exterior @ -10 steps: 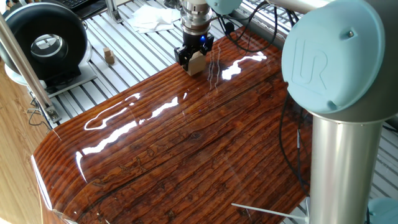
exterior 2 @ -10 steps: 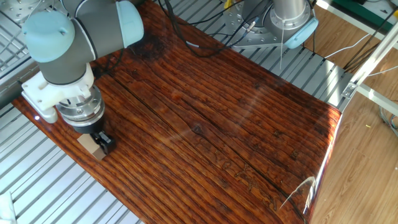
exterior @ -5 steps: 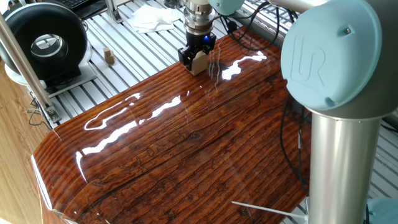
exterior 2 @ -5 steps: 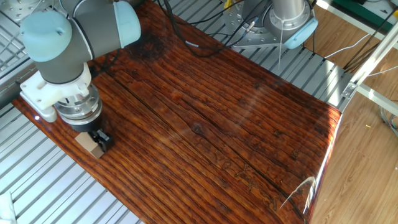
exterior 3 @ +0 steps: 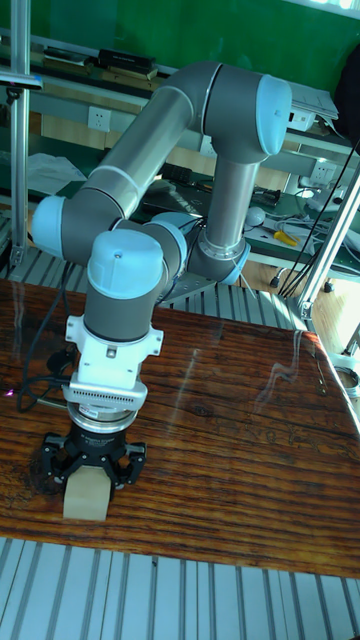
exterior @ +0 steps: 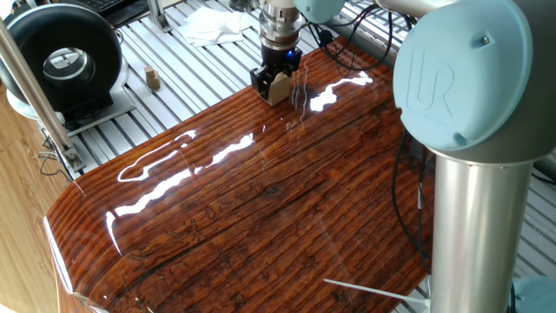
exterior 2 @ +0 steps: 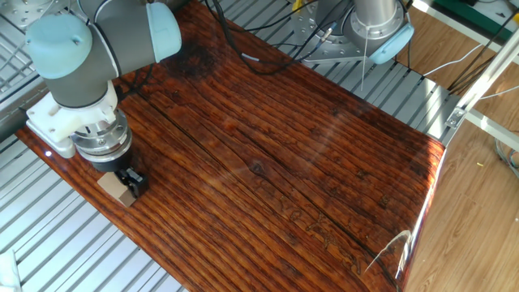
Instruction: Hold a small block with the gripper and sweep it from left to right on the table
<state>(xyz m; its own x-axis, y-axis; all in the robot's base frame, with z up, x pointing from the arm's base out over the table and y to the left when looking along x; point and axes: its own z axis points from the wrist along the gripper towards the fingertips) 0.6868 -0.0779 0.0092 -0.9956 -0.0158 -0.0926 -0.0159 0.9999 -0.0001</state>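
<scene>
Currently the end effector (exterior 3: 88,478) points straight down at the table (exterior 2: 268,154), wrist axis vertical, with its two black fingers clamped on the small block (exterior 3: 86,497). The block sits between the fingertips and directly below the silver wrist, its bottom face on or just above the table surface; contact cannot be confirmed.

Block orientation: taller than it is wide, so its long axis is vertical. Its faces stand upright, not tilted. In the tall fixed view one flat face looks squarely at the camera, with one finger on either side of it. In the other fixed view the block (exterior 2: 116,186) shows a top face and two sides, its edges roughly in line with the nearby table edge.

Position: the end effector (exterior 2: 123,182) and block are close to one long edge of the table, near a corner; the silver slatted surface (exterior 2: 73,259) begins just beyond the block. In one fixed view the end effector (exterior: 278,83) holds the block (exterior: 279,86) at the far edge of the table (exterior: 261,209). A tiny darker wooden piece (exterior: 153,79) lies on the slats, well apart from the end effector.
</scene>
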